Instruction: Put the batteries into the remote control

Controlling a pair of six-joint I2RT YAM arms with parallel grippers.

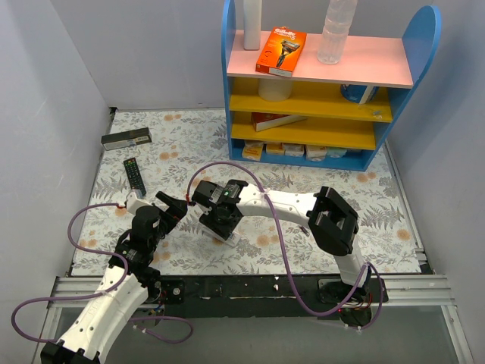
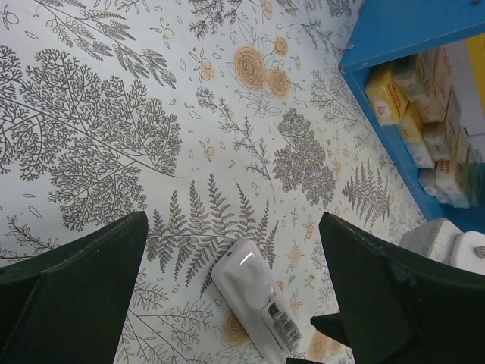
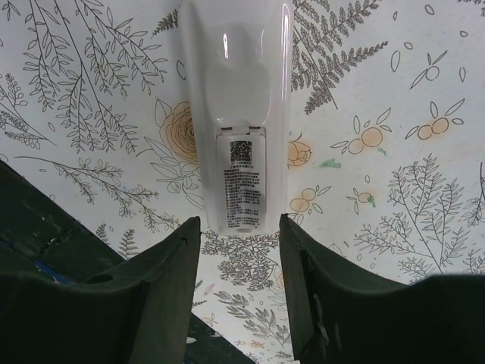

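Heads up, the next move all comes down to how the slim white plastic remote control [image 3: 239, 98] sits against your right claw [image 3: 240, 227]. It lies flat on the floral-print table cover [image 3: 394, 152], back side up and dead ahead of that claw. Its long axis runs straight away from the fingertips, and its near end is about level with the tips. So the jaws line up across its narrow width, not its length. That claw is part-way open with nothing in it, and you can see table print in the gap. Your left claw [image 2: 233, 220] is spread fully wide and empty too, hovering close by. From its camera the remote lies slantwise, low down between the fingers, so I'd call the right arm the nearer one. I can't spot the batteries in any view. The remote's back looks open to me, so my guess is the lid is already off. As for writing, the remote's back has a grey label [image 3: 242, 178] with a small square code and lines of fine print, way too tiny to read. The blue shelf unit [image 1: 227, 91] has an orange razor box [image 1: 280, 51] on its pink top board, but I can't make out the lettering for sure. The black button remote [image 1: 133, 176] off to the left shows nothing legible.
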